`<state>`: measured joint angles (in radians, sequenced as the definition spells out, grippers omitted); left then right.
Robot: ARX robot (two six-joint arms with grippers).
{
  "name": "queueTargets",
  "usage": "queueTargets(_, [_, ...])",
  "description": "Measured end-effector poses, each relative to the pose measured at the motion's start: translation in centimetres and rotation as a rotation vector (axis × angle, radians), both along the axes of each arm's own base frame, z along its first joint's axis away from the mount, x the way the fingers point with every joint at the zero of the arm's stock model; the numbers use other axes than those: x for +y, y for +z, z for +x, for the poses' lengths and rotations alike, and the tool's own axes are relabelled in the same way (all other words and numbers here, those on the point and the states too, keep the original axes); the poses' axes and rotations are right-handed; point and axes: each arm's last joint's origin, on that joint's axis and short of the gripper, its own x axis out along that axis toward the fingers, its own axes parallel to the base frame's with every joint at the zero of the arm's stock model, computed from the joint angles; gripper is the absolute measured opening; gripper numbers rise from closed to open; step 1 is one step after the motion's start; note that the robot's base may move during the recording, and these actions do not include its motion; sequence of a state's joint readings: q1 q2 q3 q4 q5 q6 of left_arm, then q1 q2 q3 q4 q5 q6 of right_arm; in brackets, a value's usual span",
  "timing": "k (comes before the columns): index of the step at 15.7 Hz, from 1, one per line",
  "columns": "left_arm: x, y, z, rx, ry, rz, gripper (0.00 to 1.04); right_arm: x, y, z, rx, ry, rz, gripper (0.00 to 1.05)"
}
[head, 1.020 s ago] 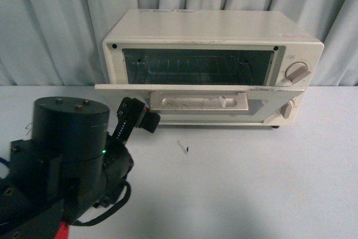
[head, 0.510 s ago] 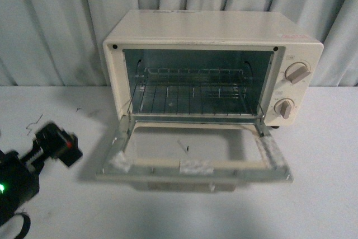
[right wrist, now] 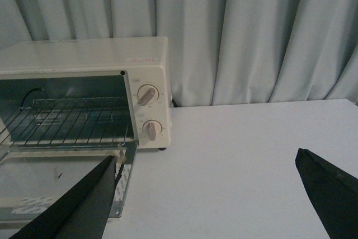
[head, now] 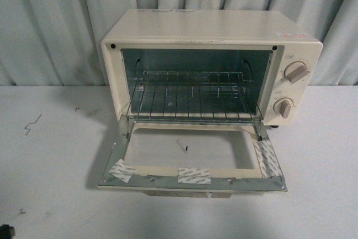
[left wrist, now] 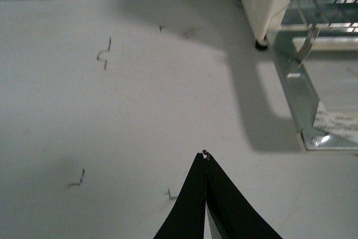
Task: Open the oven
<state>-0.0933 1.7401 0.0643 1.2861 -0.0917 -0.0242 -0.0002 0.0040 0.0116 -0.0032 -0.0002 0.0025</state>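
Observation:
The cream-white oven [head: 212,32] stands at the back of the white table with its drop-down door [head: 190,180] lying flat and open, glass window up. The wire rack [head: 193,96] shows inside, two beige knobs [head: 295,73] on its right. Only a dark tip of my left arm shows in the front view, at the lower left corner. My left gripper [left wrist: 205,158] is shut and empty over the bare table, left of the door's corner [left wrist: 313,132]. My right gripper [right wrist: 207,163] is open and empty, well to the right of the oven [right wrist: 112,60], apart from it.
Grey curtains [head: 56,26] hang behind the table. Small dark scraps [head: 32,123] lie on the white tabletop [head: 50,166] left of the oven. Tape patches [head: 194,175] sit on the door's inner frame.
The door dropped from about half open to fully open and flat. My left arm drew back to the lower left and has almost left the front view.

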Motion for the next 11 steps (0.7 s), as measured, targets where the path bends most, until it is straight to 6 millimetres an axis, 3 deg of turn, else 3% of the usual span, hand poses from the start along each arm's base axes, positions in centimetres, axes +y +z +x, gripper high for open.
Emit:
queueTargets(5, [1.5,6.2,-1.8,-0.376,0.006,-0.028,0.02,0.0,0.0,0.0,0.000,0.000,0.000,0.98])
queueTargets(11, [1.5,8.6,-4.3,-0.412,0.003,-0.029,0.02,0.0,0.0,0.0,0.000,0.000,0.000,0.98])
